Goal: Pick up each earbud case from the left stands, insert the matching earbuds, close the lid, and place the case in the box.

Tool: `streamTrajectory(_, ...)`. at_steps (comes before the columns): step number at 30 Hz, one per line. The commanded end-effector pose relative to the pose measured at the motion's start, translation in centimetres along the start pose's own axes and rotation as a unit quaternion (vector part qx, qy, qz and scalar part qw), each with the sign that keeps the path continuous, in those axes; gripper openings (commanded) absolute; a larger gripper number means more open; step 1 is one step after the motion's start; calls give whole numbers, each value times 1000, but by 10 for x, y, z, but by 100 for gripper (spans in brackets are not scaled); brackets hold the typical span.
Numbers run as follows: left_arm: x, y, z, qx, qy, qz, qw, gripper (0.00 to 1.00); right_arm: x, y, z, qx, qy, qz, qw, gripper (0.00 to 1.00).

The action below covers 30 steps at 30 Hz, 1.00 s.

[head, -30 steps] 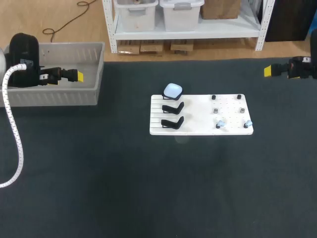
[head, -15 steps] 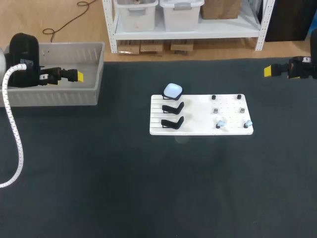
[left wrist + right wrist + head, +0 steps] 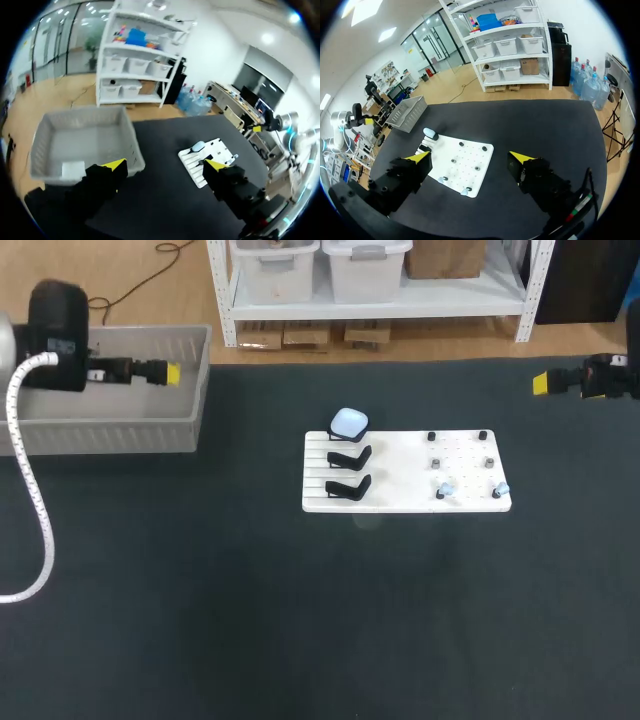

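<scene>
Your earbud case (image 3: 349, 422), pale blue-white and rounded, sits on the farthest of the three stands at the left end of the white board (image 3: 400, 465). As far as you can see, its lid is down. The other two stands (image 3: 349, 456) are black and lie in a line just nearer you. On the board's right part stand small dark pegs (image 3: 431, 437), and the two earbuds (image 3: 446, 489), pale blue, sit in the nearest row, apart from each other. The board lies near the middle of the dark desk (image 3: 300, 620).

The grey box (image 3: 120, 430) is at the desk's far left, well apart from the board. Your left gripper (image 3: 165, 165) hangs over the box's right part. Its fingers are spread wide and hold nothing. From the left wrist you can see a small white thing (image 3: 73, 169) on the box floor, in a corner close under one finger; you cannot tell what it is.

Your right gripper (image 3: 470, 156) hangs at the desk's far right edge, well apart from the board, its fingers also wide apart with nothing between them.
</scene>
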State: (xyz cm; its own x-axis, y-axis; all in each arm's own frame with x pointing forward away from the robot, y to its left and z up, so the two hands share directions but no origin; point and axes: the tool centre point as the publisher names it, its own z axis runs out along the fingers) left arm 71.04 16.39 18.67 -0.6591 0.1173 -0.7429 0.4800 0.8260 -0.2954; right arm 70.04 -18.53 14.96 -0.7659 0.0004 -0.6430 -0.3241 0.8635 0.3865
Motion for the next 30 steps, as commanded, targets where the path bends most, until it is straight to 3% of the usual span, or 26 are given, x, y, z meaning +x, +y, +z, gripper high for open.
streamTrajectory(1,-8,-1,-10,89,-29,71,993,100,0,0,0,0,0,0,1000,100)
streamTrajectory(6,-25,-12,-11,139,-27,168,975,100,0,0,0,0,0,0,1000,100)
streamTrajectory(8,-27,-16,-10,187,-23,207,960,100,0,0,0,0,0,0,1000,100)
streamTrajectory(13,-23,-23,11,226,-4,290,930,100,0,0,0,0,0,0,1000,100)
streamTrajectory(25,-11,-41,61,290,43,387,874,100,0,0,0,0,0,0,1000,100)
streamTrajectory(30,-5,-42,88,303,62,409,858,100,0,0,0,0,0,0,1000,100)
